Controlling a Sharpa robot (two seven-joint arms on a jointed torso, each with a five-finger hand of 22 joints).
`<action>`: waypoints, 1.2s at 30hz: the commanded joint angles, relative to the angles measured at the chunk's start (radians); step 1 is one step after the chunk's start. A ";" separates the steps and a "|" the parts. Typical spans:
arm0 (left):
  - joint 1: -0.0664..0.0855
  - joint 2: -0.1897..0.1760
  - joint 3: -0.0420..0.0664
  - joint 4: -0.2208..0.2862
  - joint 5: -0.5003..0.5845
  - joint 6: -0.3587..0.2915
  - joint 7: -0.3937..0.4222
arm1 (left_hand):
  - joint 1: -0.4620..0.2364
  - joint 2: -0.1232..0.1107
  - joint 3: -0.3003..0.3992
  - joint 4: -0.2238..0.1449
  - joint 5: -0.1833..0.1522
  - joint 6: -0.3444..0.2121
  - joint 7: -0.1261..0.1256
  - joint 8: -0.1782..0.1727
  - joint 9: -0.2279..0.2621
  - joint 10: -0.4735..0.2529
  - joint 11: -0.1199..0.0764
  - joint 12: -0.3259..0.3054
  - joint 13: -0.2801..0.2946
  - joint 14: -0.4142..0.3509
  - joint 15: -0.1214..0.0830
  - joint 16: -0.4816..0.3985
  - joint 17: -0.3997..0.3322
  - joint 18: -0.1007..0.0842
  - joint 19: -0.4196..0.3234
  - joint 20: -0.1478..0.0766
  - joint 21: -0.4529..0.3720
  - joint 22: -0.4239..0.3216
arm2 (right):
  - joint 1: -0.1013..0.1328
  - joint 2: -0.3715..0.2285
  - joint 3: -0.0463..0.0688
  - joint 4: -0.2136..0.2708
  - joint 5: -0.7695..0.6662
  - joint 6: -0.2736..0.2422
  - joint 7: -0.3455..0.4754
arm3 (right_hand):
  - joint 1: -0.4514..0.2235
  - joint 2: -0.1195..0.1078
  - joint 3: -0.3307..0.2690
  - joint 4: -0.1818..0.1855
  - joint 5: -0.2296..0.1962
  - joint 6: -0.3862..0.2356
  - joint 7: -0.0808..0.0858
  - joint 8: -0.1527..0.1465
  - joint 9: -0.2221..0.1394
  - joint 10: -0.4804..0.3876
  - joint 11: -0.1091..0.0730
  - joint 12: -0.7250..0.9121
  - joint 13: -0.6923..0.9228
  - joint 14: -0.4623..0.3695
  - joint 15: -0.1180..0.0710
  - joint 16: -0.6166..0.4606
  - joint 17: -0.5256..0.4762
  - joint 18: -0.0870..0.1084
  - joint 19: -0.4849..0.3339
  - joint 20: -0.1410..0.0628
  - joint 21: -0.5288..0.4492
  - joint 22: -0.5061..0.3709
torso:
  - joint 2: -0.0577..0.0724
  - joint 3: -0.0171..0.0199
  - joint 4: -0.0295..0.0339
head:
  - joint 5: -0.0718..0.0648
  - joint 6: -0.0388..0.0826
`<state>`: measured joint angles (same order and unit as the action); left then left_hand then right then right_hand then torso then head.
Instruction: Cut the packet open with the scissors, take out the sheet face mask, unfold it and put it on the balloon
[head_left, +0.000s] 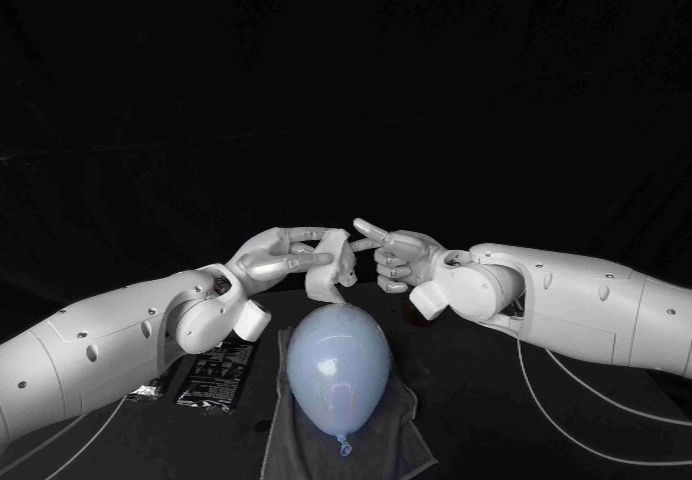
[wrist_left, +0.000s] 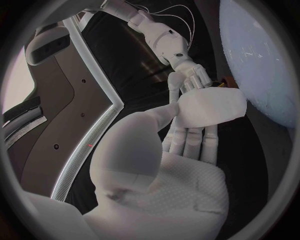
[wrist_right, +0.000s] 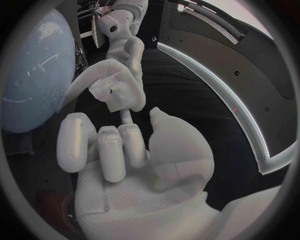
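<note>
A folded white sheet face mask (head_left: 329, 276) hangs over the pale blue balloon (head_left: 339, 362). My left hand (head_left: 283, 256) grips the mask by its side, fingers wrapped on it (wrist_left: 209, 107). From the other side my right hand (head_left: 398, 256) reaches in, with a finger stretched out to the mask's upper corner and the other fingers curled (wrist_right: 106, 150). The balloon lies on a grey cloth (head_left: 378, 445), knot toward me. In the right wrist view the left hand (wrist_right: 119, 82) and mask (wrist_right: 122, 100) sit beside the balloon (wrist_right: 34, 75). The right hand's fingers (wrist_left: 187, 80) show in front of the mask.
The cut black packet (head_left: 216, 372) lies flat on the table under my left forearm, left of the balloon. A small reddish object (head_left: 418, 316) sits under my right wrist. White cables (head_left: 577, 400) trail across the table at right.
</note>
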<state>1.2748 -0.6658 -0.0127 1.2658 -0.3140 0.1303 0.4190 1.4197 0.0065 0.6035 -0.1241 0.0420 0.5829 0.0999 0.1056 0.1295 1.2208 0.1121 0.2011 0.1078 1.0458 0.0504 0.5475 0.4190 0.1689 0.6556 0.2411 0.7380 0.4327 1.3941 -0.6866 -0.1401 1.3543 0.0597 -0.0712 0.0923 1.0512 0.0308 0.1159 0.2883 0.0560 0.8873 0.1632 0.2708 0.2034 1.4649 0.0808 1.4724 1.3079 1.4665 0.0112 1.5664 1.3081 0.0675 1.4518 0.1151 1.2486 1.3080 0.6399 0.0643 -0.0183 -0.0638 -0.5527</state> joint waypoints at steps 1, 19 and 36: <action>0.001 0.000 0.001 0.003 0.022 0.025 -0.001 | -0.007 0.006 0.035 -0.032 0.007 -0.017 -0.005 -0.007 -0.003 0.017 -0.023 0.007 0.001 -0.008 -0.002 0.005 0.001 0.000 -0.008 -0.001 0.005 0.004 | -0.001 -0.002 0.000 0.006 0.021 0.043 0.043 | 0.014 0.005 -0.008 -0.004 -0.001 0.009 -0.003 0.007 0.001 0.035 -0.002 0.006 0.175 0.104 -0.002 0.004 0.263 -0.006 0.008 -0.002 0.008 0.182 | 0.000 -0.0003 0.0004 | -0.001 0.001; 0.001 -0.005 0.001 0.006 0.040 0.035 -0.013 | -0.013 0.008 0.039 -0.039 0.007 -0.039 -0.011 -0.014 -0.007 0.016 -0.024 0.013 0.002 -0.008 -0.003 0.013 0.004 0.005 -0.007 -0.001 0.020 0.011 | -0.002 -0.011 0.001 0.016 -0.022 0.032 0.061 | 0.347 -0.041 0.033 -0.197 -0.007 0.024 -0.015 0.034 0.008 0.058 -0.016 0.034 0.202 0.104 -0.015 0.004 0.263 -0.010 0.014 -0.015 0.030 0.186 | 0.000 -0.0002 0.0002 | -0.003 0.004; 0.001 -0.008 0.001 0.013 0.041 0.042 -0.019 | -0.015 0.009 0.040 -0.043 0.006 -0.028 -0.009 -0.010 -0.004 0.016 -0.025 0.017 0.002 -0.008 -0.004 0.017 0.005 0.008 -0.007 -0.002 0.028 0.015 | -0.004 -0.015 0.001 0.038 -0.134 -0.058 0.059 | 0.407 -0.039 0.132 -0.289 -0.007 0.079 -0.024 0.054 0.007 0.075 -0.023 0.057 0.223 0.104 -0.020 0.004 0.263 -0.013 0.019 -0.020 0.044 0.190 | 0.000 -0.0005 0.0009 | 0.000 0.002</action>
<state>1.2747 -0.6741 -0.0128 1.2761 -0.2831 0.1535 0.3959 1.4024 0.0051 0.6212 -0.1422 0.0436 0.5498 0.0879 0.0963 0.1247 1.2227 0.1101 0.2123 0.1090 1.0410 0.0519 0.5614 0.4231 0.1612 0.6557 0.2412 0.7590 0.4468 1.3905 -0.7012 -0.1400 1.3889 -0.0350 -0.0982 0.1362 1.4520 -0.0139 0.2423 -0.0026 0.0517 0.9619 0.1391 0.3215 0.2092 1.4644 0.0656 1.5248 1.3099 1.4629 -0.0008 1.5638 1.3081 0.0669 1.4644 0.1018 1.2875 1.3079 0.6401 0.0638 -0.0178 -0.0643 -0.5508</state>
